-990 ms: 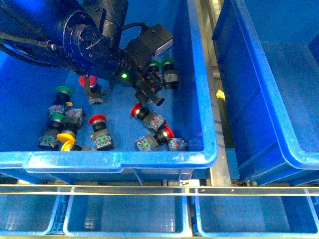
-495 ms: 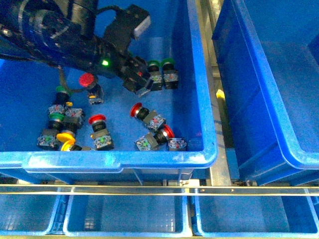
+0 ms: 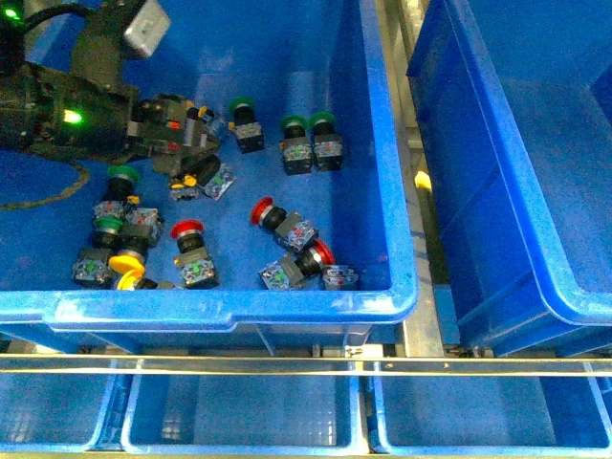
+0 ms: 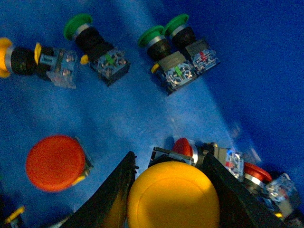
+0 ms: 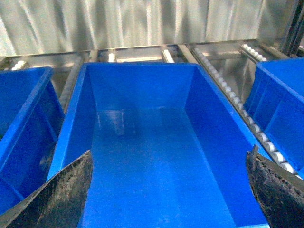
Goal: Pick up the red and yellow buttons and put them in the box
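**A:** Obs.: the left gripper has its two black fingers pinching a yellow button by the sides of its mushroom cap, with the cap face toward the wrist camera. Location?

**B:** Far-left part of the source bin, low among the other switches. Cannot tell whether it is clear of the floor. The box stands to the right, well apart, across a metal rail.

**A:** Handling estimate?

**B:** Judged light and rigid: hard plastic, with a black barrel and a contact block behind. The cap is smooth and domed, so a hold on its rim could slip. The weight sits behind the cap, so the body could also swing. The barrel just behind the cap would be the surer place, with the jaws across it.

**A:** Fragility?

**B:** It probably tolerates a short drop into the box. The thin yellow tabs on the contact blocks look like the weak part.

**A:** Right gripper?

**B:** Fingers spread wide with nothing between them, above an empty blue bin. Cannot confirm this bin is the box.

**A:** Stock left to pick?

**B:** Red buttons lie near-centre and a second yellow button near-left. Most are on their sides, so the barrels are exposed. Green-capped switches at far-centre are to be left alone.
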Available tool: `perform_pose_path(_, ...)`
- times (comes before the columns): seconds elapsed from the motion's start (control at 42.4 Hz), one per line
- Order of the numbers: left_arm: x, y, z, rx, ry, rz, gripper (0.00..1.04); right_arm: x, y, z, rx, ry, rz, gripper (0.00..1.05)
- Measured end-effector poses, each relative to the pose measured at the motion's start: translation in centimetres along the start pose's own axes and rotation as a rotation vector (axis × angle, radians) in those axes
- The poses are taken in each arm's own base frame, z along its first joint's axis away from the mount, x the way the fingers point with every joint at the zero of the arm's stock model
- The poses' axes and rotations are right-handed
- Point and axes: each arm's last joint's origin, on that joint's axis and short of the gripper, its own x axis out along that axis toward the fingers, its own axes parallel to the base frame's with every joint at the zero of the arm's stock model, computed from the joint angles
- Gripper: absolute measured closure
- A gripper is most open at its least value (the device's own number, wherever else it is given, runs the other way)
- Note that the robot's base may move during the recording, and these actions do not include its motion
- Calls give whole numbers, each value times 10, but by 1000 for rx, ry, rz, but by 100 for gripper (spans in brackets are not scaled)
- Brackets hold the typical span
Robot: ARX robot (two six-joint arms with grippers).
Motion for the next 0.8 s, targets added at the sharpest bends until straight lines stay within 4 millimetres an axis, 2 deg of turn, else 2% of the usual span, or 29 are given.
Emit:
perform_pose_path(0.071, -16, 0, 2, -98, -33, -35, 71, 0, 0, 0, 0, 0, 0, 7)
perform_pose_path(0.212, -53, 1, 19, -326, -117, -126, 71, 0, 0, 0, 0, 0, 0, 7)
perform_pose_path(0.306, -65, -3, 18, -471, -99, -212, 71, 0, 0, 0, 0, 0, 0, 7)
perform_pose_path(0.377, -68, -8, 13, -588, -65, -280, 71, 0, 0, 0, 0, 0, 0, 7)
perform_pose_path(0.495, -67, -20, 11, -689, -42, -324, 71, 0, 0, 0, 0, 0, 0, 7)
perform_pose_path(0.613, -63, -41, 18, -730, -42, -389, 71, 0, 0, 0, 0, 0, 0, 7)
perform_pose_path(0.801, -52, -90, 29, -766, 8, -491, 71, 0, 0, 0, 0, 0, 0, 7)
